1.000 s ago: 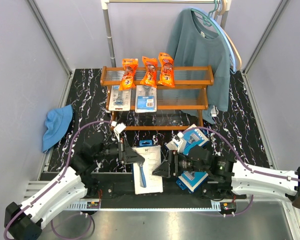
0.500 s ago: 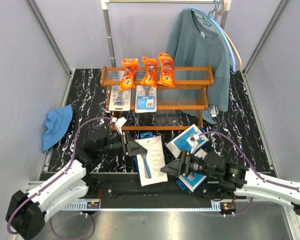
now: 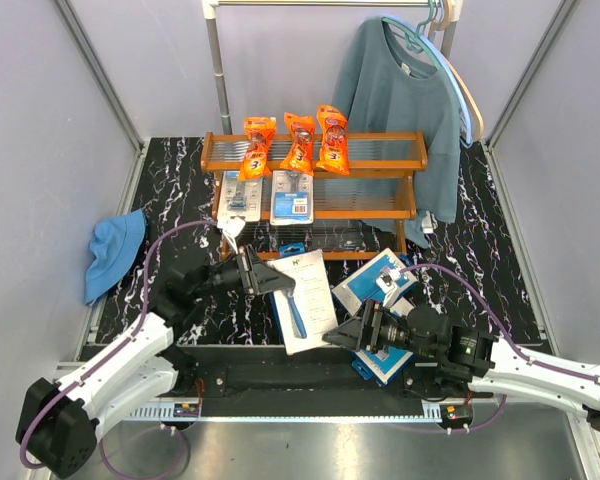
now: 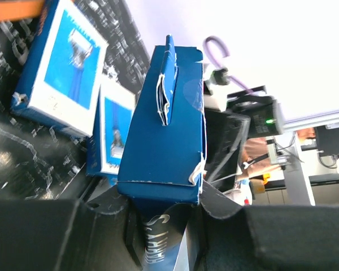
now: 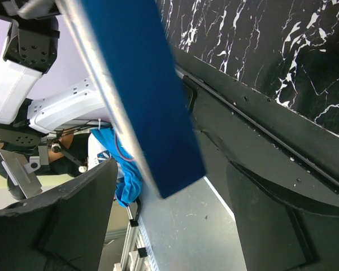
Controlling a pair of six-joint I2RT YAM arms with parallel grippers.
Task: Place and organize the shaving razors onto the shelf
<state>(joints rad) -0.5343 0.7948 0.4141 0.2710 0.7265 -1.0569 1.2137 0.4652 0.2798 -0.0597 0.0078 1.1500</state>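
The left claw (image 3: 268, 281) – clenched on the box (image 3: 305, 300) – has carried it from 6 o'clock toward 12, and the right claw (image 3: 346, 335) has released and backed off: handover done. The box is flat glossy card, blue-edged and white-faced, tilted mid-table, just short of the wood-framed, wire-grated shelf (image 3: 390, 137).
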